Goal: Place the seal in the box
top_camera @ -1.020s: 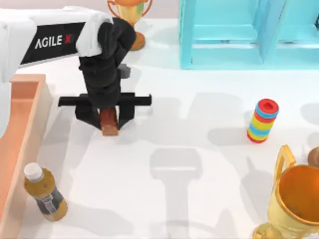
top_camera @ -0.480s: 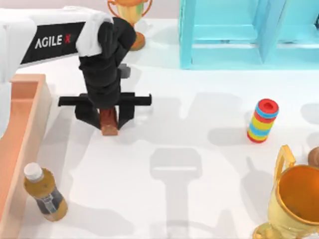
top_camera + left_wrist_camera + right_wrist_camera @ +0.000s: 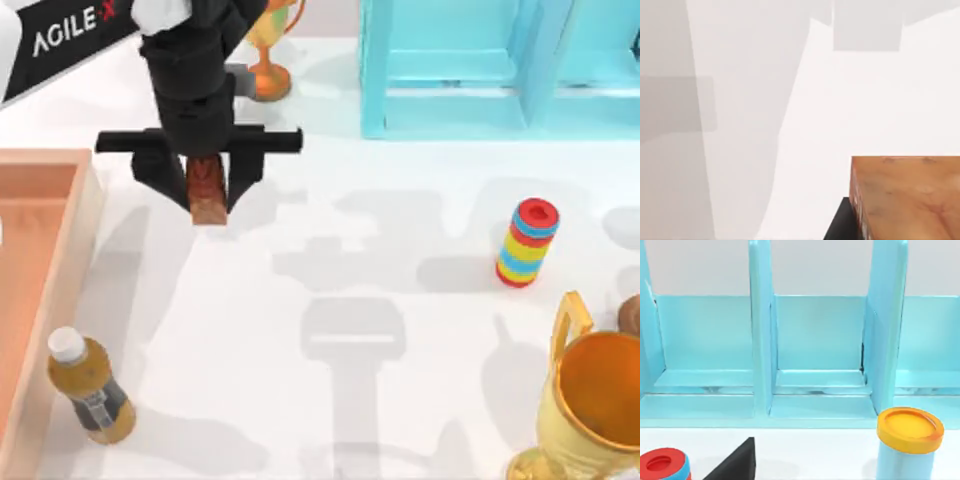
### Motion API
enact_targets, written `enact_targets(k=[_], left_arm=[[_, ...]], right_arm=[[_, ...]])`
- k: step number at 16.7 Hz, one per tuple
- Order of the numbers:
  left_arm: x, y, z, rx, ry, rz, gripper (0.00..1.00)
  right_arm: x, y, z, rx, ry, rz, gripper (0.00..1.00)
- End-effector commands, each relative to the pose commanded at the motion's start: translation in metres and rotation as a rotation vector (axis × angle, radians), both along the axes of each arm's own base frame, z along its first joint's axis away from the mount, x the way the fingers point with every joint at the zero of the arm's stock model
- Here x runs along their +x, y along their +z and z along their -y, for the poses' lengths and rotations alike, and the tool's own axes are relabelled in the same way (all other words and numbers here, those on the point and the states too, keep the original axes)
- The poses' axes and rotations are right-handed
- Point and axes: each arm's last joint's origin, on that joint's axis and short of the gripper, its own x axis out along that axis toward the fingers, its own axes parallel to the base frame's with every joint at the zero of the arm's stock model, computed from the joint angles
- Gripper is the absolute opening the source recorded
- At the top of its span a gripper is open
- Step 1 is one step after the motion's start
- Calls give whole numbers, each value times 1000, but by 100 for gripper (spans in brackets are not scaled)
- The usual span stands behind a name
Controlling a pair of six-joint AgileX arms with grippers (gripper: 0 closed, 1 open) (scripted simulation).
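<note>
Seal [image 3: 207, 190], a reddish-brown upright block with a lighter tan foot, sits clamped between the two black fingers of the left tool [image 3: 207, 188], which points down from the AgileX arm at the far left part of the white bench [image 3: 350, 400]. The seal hangs above the bench surface, its shadow falling apart from it, and it is just to the right of the box [image 3: 60, 190], outside the box's near wall. The box is a shallow wooden tray with light orange-tan walls along the bench's left edge. In the left wrist view the seal's [image 3: 907, 197] orange-brown face shows close up against a black finger, with bare bench beyond.

A bottle [image 3: 88, 388] of amber liquid with a white cap stands at the front left, just beside the box's wall. A striped multicoloured cylinder [image 3: 527, 243] stands well to the right. A gold trophy cup [image 3: 595, 410] is at the front right corner, and another trophy [image 3: 265, 40] stands at the back behind the left arm. A turquoise shelf frame [image 3: 480, 70] lines the back right.

The right wrist view faces the shelf frame's [image 3: 815, 340] compartments, with the cylinder's red top [image 3: 662, 465] and a pale blue container with a yellow lid [image 3: 907, 442] before it; I cannot tell how the right tool stands.
</note>
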Motion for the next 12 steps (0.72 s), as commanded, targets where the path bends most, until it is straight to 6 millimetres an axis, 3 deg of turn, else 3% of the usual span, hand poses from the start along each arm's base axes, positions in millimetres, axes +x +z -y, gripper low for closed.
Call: enact_targets(k=[2, 8, 10, 12], left_arm=[[-2, 16, -1, -5, 0, 10, 0], [-1, 17, -7, -4, -2, 9, 0], [1, 22, -30, -5, -9, 11, 0], [1, 29, -66, -5, -18, 11, 0]], right_arm=[[0, 0, 0, 0, 0, 0, 100], [0, 0, 0, 0, 0, 0, 100], [0, 0, 0, 0, 0, 0, 100], [0, 0, 0, 0, 0, 0, 100]])
